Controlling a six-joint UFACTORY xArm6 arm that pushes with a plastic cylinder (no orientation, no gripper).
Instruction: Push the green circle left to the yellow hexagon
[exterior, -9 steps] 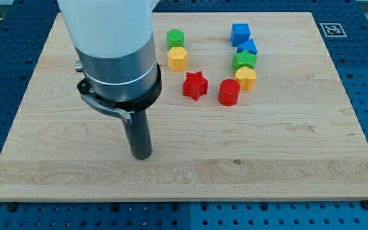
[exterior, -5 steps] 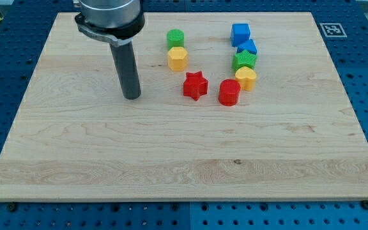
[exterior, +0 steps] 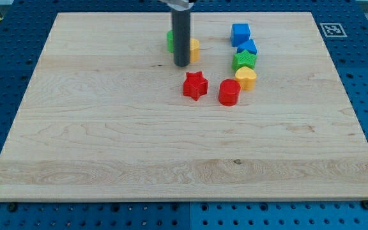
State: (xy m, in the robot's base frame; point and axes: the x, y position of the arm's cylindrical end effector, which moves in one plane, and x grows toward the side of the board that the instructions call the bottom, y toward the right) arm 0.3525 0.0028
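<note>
My tip (exterior: pixel 181 64) rests on the board just in front of the yellow hexagon (exterior: pixel 193 48), whose left part the rod hides. The green circle (exterior: pixel 170 40) peeks out at the rod's left, mostly hidden, close against the hexagon's upper left side. The rod stands upright between the camera and both blocks. Whether the tip touches either block cannot be told.
A red star (exterior: pixel 195 85) and a red cylinder (exterior: pixel 229 92) lie below the tip. At the right stand a blue cube (exterior: pixel 239 32), a blue block (exterior: pixel 248 46), a green star (exterior: pixel 244 61) and a yellow heart (exterior: pixel 246 77). The wooden board (exterior: pixel 107 160) sits on a blue pegboard.
The rod has swept from the board's lower left up and to the right, and now stands in front of the green circle and yellow hexagon. The hexagon seems shifted slightly right.
</note>
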